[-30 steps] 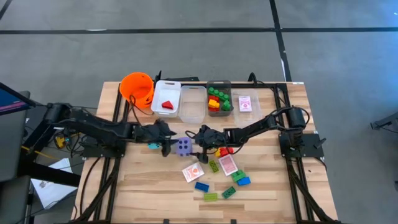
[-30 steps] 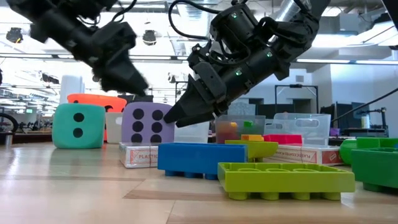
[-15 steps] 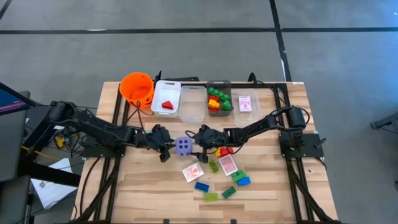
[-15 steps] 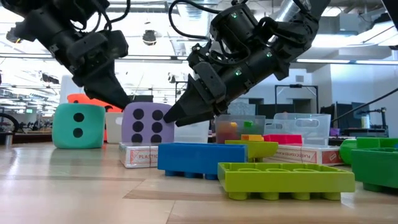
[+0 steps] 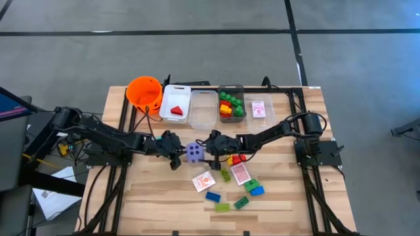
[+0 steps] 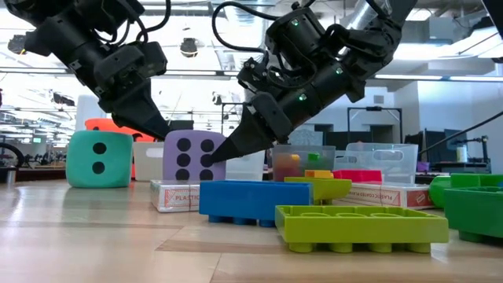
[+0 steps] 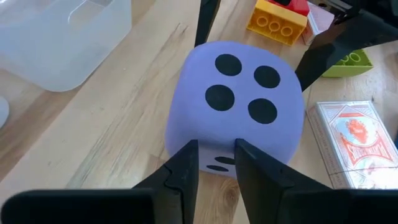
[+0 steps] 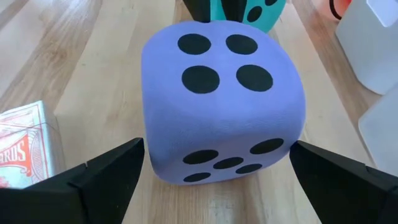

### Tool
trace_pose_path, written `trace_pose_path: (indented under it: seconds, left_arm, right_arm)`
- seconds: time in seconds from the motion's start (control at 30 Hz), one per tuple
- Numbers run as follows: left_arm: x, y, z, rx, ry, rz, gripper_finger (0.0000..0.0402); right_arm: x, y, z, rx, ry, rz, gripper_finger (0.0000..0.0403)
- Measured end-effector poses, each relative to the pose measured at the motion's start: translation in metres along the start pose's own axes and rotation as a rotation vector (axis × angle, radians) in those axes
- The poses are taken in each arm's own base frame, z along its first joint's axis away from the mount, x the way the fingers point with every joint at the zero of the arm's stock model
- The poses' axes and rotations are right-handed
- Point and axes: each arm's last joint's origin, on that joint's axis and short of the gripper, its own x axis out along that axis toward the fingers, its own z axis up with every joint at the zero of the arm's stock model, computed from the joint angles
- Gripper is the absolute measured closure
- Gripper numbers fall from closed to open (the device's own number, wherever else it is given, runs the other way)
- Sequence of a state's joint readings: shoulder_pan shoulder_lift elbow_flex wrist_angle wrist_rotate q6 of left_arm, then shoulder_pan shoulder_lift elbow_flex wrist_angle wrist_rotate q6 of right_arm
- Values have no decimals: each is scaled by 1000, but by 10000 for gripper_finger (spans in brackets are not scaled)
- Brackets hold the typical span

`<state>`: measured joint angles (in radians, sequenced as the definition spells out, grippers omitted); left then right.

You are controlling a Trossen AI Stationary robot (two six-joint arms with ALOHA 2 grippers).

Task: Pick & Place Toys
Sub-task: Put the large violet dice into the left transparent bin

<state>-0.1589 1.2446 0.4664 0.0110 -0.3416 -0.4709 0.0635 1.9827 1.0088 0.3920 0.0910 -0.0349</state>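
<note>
The purple die rests on its bottom face on the table, four spots up. My left gripper stands low at the die's left side with its fingers part open. My right gripper is open at the die's right side, one finger on each flank of the die. Whether those fingers touch it I cannot tell. The teal die stands on the table behind my left gripper, left of the purple die. My left gripper has its fingertips against the lower part of the purple die's left-facing side. The fingers slant down from the table's left. The die stays flat on the table.
The orange bucket and several clear bins line the far edge, one holding bricks. Card packs and loose bricks lie near and right of the die.
My left gripper has come down and toward the purple die from the table's left. The die has shifted a little toward my right gripper and still sits flat.
</note>
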Motion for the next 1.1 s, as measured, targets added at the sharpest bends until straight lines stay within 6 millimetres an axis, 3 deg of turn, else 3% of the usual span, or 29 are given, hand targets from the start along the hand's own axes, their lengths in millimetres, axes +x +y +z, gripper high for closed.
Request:
trace_pose_path:
  seconds: [0.2,0.5,0.77,1.1]
  left_arm:
    - [0,0,0,3,2,3,309]
    - [1,0,3,39,-41,1,309]
    - [1,-1,3,40,-40,-8,309]
    - [1,-1,3,38,-45,-11,309]
  right_arm:
    - [0,0,0,4,-5,1,7]
    - [-3,-12,5,155,-17,-4,7]
    - [-18,-9,18,87,-22,-4,7]
    - [-19,-3,16,-4,5,-35,7]
